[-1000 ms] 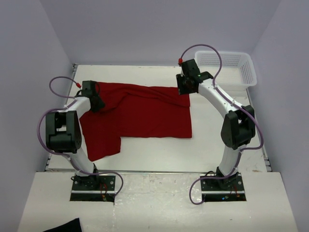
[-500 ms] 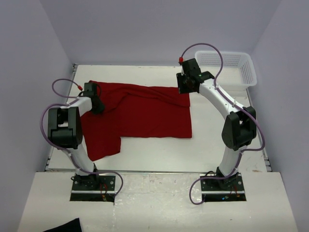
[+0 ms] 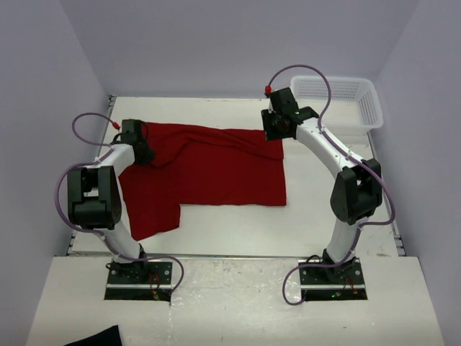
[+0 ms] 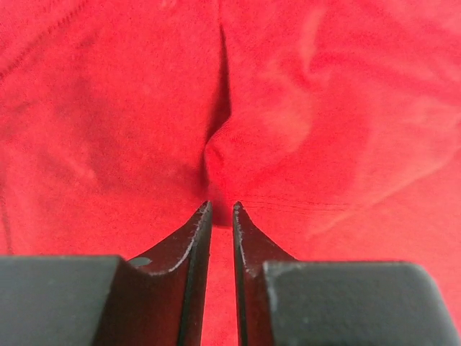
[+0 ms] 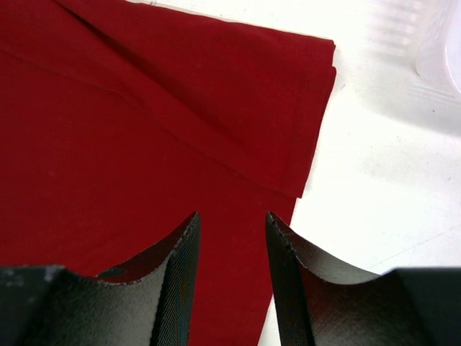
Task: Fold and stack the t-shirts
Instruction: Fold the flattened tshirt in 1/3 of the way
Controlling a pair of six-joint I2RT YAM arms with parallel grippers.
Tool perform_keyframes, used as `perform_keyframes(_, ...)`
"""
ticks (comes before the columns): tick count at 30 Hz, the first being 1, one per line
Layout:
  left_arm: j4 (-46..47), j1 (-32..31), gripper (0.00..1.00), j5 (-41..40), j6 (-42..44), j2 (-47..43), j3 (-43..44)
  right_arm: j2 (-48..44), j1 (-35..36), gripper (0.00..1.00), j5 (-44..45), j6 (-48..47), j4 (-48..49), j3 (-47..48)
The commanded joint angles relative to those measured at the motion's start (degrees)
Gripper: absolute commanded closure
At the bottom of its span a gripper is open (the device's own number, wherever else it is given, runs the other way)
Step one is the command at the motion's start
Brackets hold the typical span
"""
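The dark red t-shirt (image 3: 216, 169) lies spread on the white table, partly folded, with a flap hanging toward the near left. My left gripper (image 3: 143, 153) is at the shirt's far left edge. In the left wrist view its jaws (image 4: 222, 207) are closed to a narrow slit on a puckered ridge of the red cloth (image 4: 324, 108). My right gripper (image 3: 276, 134) hovers over the shirt's far right corner. In the right wrist view it is open (image 5: 232, 216) and empty above the folded cloth edge (image 5: 108, 144).
A white mesh basket (image 3: 335, 101) stands at the far right corner and shows blurred in the right wrist view (image 5: 432, 43). A black cloth scrap (image 3: 94, 337) lies off the table at the near left. Walls close in left, right and behind.
The left arm's elbow rose and dropped back while its gripper stayed on the shirt's left edge. The right gripper has barely moved. The shirt lies as before.
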Motion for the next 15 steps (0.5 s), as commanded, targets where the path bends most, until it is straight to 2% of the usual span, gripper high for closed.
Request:
perform_keyframes(1, -0.1, 0.45, 0.82, 0.24, -0.56, -2.8, 2.51, -0.85, 0.53, 0.57, -0.11, 0.37, 0.34, 1.04)
perform_keyframes(2, -0.45, 0.45, 0.85, 0.24, -0.47, -2.63, 2.78, -1.03, 0.53, 0.57, -0.11, 0.29, 0.25, 0.95)
perform_keyframes(4, -0.2, 0.45, 0.98, 0.24, -0.47, -2.27, 2.87, -1.2, 0.62, 0.57, 0.15, 0.2, 0.16, 0.78)
perform_keyframes(5, -0.37, 0.45, 1.0, 0.33, -0.38, -2.19, 2.95, -1.47, 0.7, 0.57, 0.07, 0.2, 0.25, 0.78)
perform_keyframes(10, -0.63, 0.36, 1.0, 0.59, -0.56, -1.84, 3.57, -1.47, 0.7, 0.57, 0.33, 0.02, 0.07, 0.95)
perform_keyframes(11, -1.42, 0.45, 0.87, 0.33, -0.47, -1.83, 3.74, -1.47, 0.71, 0.57, 0.24, 0.02, 0.07, 0.95)
perform_keyframes(15, -0.72, 0.45, 0.72, -0.29, -0.56, -2.36, 2.26, -1.47, 0.79, 0.57, -0.02, 0.02, 0.25, 0.87)
